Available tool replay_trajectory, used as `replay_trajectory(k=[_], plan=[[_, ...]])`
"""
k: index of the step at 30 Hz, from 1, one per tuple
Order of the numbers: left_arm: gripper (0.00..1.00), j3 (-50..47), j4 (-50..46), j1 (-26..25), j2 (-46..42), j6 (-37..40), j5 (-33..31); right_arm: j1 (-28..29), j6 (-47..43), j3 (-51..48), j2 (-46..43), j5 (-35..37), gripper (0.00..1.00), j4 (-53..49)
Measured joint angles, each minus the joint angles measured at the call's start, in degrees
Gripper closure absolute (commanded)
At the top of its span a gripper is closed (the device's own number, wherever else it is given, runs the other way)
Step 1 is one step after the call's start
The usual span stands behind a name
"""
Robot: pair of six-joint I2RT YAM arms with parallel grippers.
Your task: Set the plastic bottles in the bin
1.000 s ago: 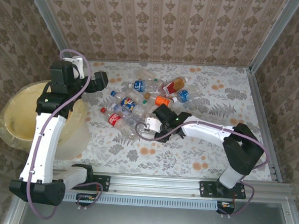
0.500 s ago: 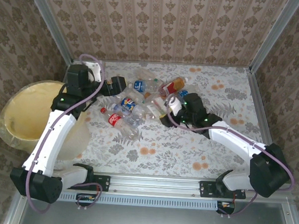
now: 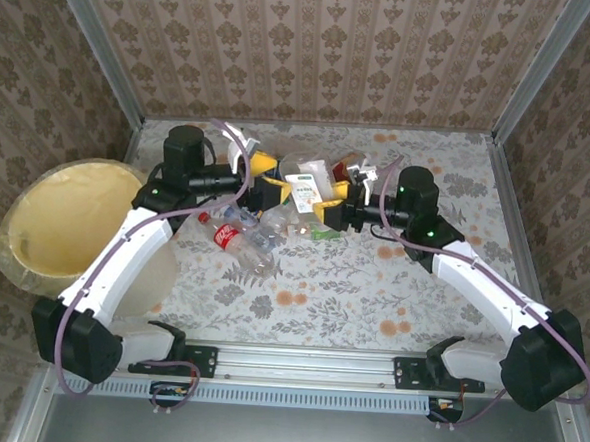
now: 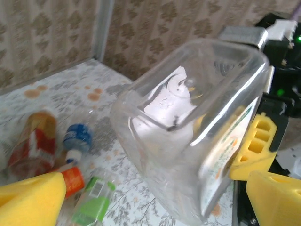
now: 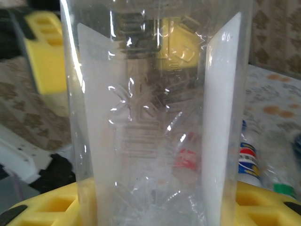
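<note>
Clear square bottle (image 3: 305, 189) is hanging over the bottle pile (image 3: 236, 229) at mid-table (image 3: 371, 286), with the right pincer (image 3: 328, 200) grasping it. Left pincer (image 3: 268, 177) is gaping wide, released, facing the bottle's base. Bin (image 3: 32, 255) is sitting far left.

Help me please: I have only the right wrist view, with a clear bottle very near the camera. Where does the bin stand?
Observer: The bin stands at the far left, beside the left arm.
Operator: Is that arm busy with something?
Observer: No. The left gripper holds nothing; its jaws are wide open, right in front of the bottom end of your bottle.
Operator: What lies on the table on that side?
Observer: A red-labelled bottle lies on the table, between your bottle and the bin.
</note>
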Motion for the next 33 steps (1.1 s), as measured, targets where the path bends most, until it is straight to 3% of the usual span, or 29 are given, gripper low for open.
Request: replay_trajectory(k=[9, 13, 18, 21, 23, 27, 33], plan=[[0.14, 3.1, 1.0, -2.5, 2.4, 7.3, 15.2, 2.2, 2.9, 5.7, 1.6, -9.1, 0.46, 4.2], [0.43, 3.1, 3.1, -2.8, 1.9, 7.9, 18.5, 3.3, 3.4, 7.3, 3.9, -11.1, 0.46, 5.5], [0.6, 3.2, 3.9, -2.7, 1.3, 6.8, 19.5, 3.3, 3.0, 8.2, 5.3, -12.9, 0.43, 6.8], [0.67, 3.2, 4.1, -2.7, 1.0, 6.6, 18.9, 3.3, 3.1, 8.2, 5.4, -13.0, 0.29, 7.1], [0.71, 3.2, 4.2, -2.7, 0.7, 6.6, 17.9, 3.5, 3.0, 8.2, 5.4, -12.6, 0.16, 7.2], [0.71, 3.3, 3.2, -2.7, 0.2, 6.3, 11.9, 3.6, 0.5, 6.4, 3.6, -7.3, 0.02, 6.9], [0.71, 6.3, -3.7, -2.3, -1.6, 2.0, -7.2, 3.5, -4.0, 1.1, -3.0, 9.8, 0.0, 4.6]])
